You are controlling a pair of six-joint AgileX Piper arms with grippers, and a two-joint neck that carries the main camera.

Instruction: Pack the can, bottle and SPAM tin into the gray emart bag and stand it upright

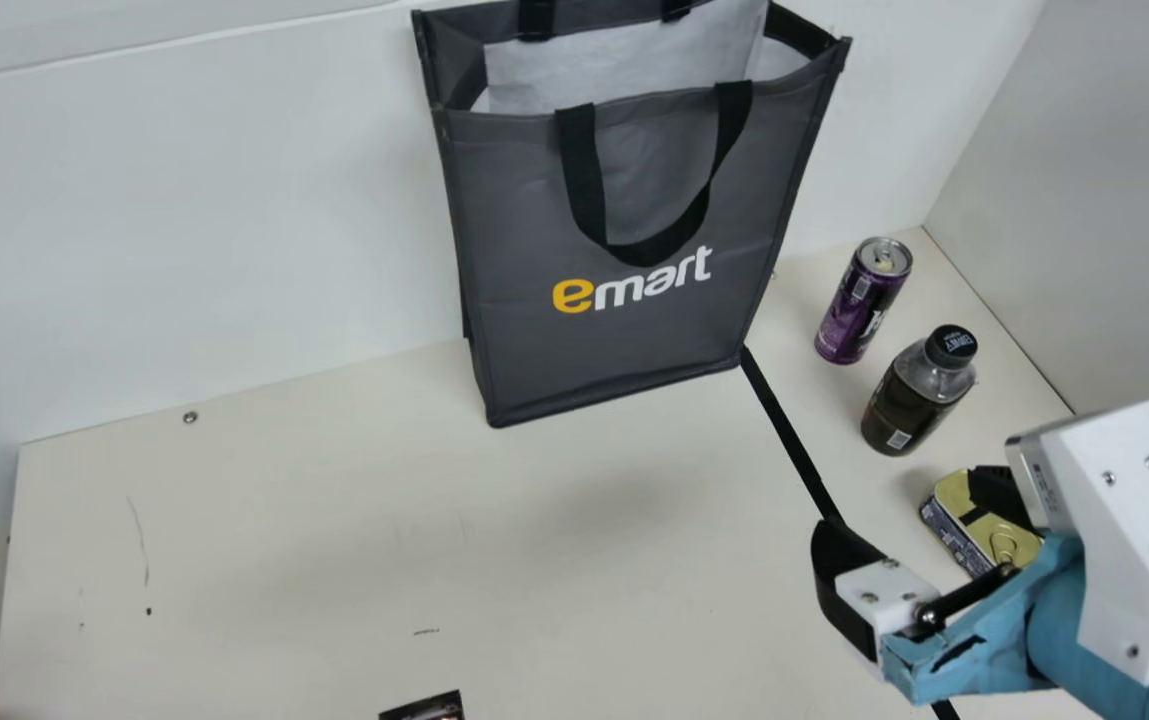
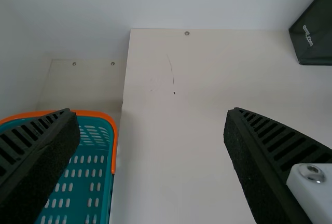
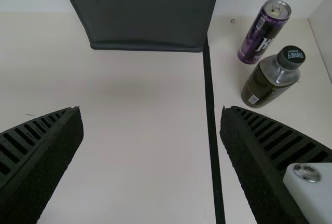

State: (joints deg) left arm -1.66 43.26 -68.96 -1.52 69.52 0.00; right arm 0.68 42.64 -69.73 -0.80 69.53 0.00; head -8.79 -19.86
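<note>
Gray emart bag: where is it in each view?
Main view: gray emart bag, upper middle.
Left wrist view: bag at upper right corner, cropped.
Right wrist view: bag at top middle, cropped.
Shared landmark: cream table's back edge, against the wall.

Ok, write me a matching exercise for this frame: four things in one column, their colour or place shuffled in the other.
1. Can
2. Bottle
3. Bag
4. Basket

A. Teal with an orange rim
B. Standing between the can and the tin
C. Grey, upright against the back wall
D. Purple, standing

Pairs: 1-D, 2-B, 3-C, 4-A
</note>
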